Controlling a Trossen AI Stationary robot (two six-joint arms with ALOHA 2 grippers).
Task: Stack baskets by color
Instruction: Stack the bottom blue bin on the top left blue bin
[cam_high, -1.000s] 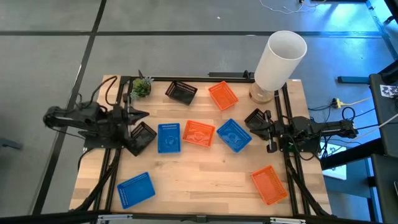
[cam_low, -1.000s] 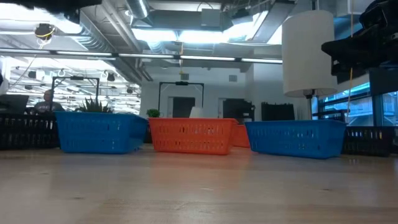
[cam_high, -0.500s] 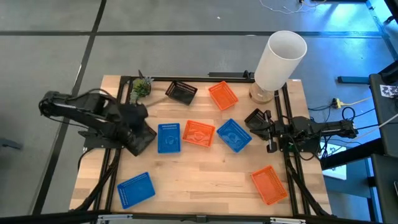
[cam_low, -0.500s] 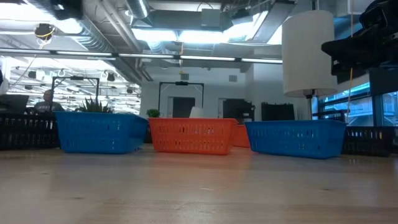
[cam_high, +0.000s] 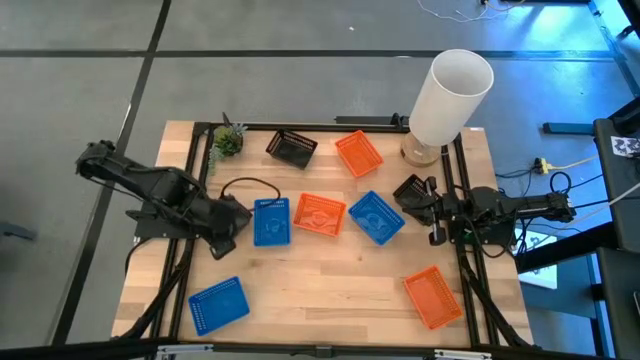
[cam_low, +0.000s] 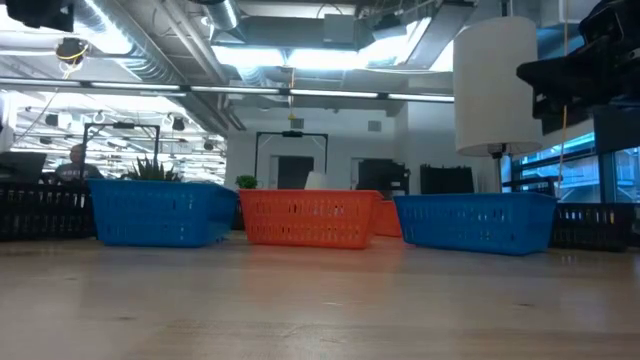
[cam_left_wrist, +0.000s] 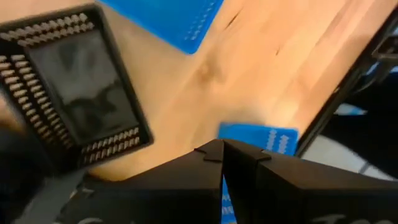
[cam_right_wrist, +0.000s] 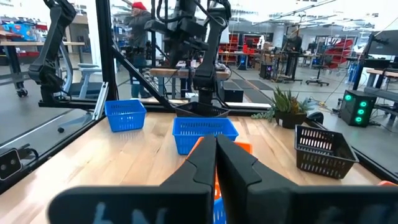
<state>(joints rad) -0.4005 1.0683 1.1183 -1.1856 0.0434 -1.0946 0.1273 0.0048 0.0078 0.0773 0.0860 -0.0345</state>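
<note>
Several baskets lie on the wooden table. Across the middle stand a blue basket, an orange basket and a second blue basket. A black basket and an orange one stand at the far edge. A blue one and an orange one stand near the front. My left gripper is shut and slants down above the table beside a black basket. That basket is mostly hidden under the arm in the high view. My right gripper is shut and level at the right edge, by another black basket.
A tall white cylinder stands at the far right corner and a small green plant at the far left. A dark frame rail runs along the table's sides. Bare wood lies between the middle row and the front baskets.
My left arm has unfolded from its resting pose. Its gripper has tipped from level to steeply downward and rolled, and has moved toward the near edge, over the left black basket. It has stayed shut. No basket has moved.
</note>
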